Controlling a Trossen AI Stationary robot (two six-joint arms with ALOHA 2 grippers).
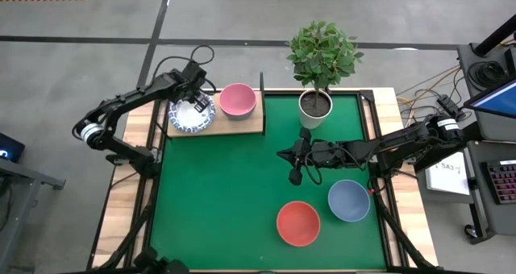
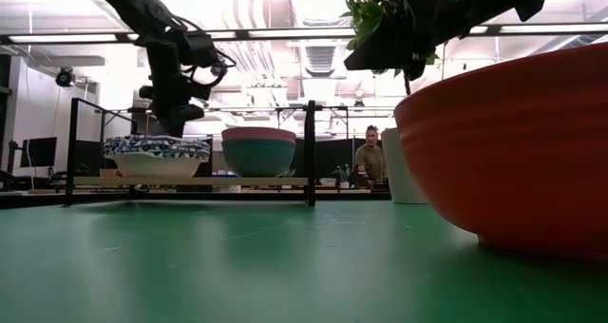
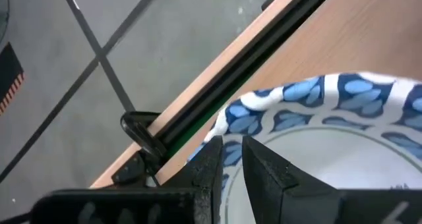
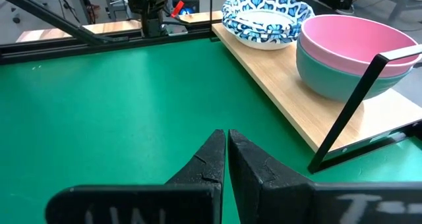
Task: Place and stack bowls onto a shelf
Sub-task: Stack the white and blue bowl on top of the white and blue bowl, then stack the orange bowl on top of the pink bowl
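A stack of white bowls with blue patterned rims (image 1: 191,114) sits on the left part of the wooden shelf (image 1: 234,126). Beside it, the pink bowl (image 1: 238,100) is nested in the green bowl (image 4: 330,79). My left gripper (image 3: 232,145) stands over the patterned stack (image 2: 157,154), shut on its top rim. The red bowl (image 1: 297,223) and the grey-blue bowl (image 1: 348,200) rest on the green mat near its front right. My right gripper (image 1: 286,155) hovers shut over the middle of the mat (image 4: 226,135), holding nothing. My left gripper pinches the top patterned bowl's rim (image 3: 241,122) on the side toward the table's far edge. One finger (image 3: 267,165) is inside the bowl and the other (image 3: 210,161) is outside it. It comes from above, pointing down. The bowl sits level on the stack.
A potted plant in a white pot (image 1: 315,105) stands at the mat's far edge, right of the shelf. Black uprights (image 4: 349,109) rise at the shelf's corners. Open green mat (image 1: 226,193) lies between the shelf and the loose bowls. A person (image 2: 369,157) sits beyond the table.
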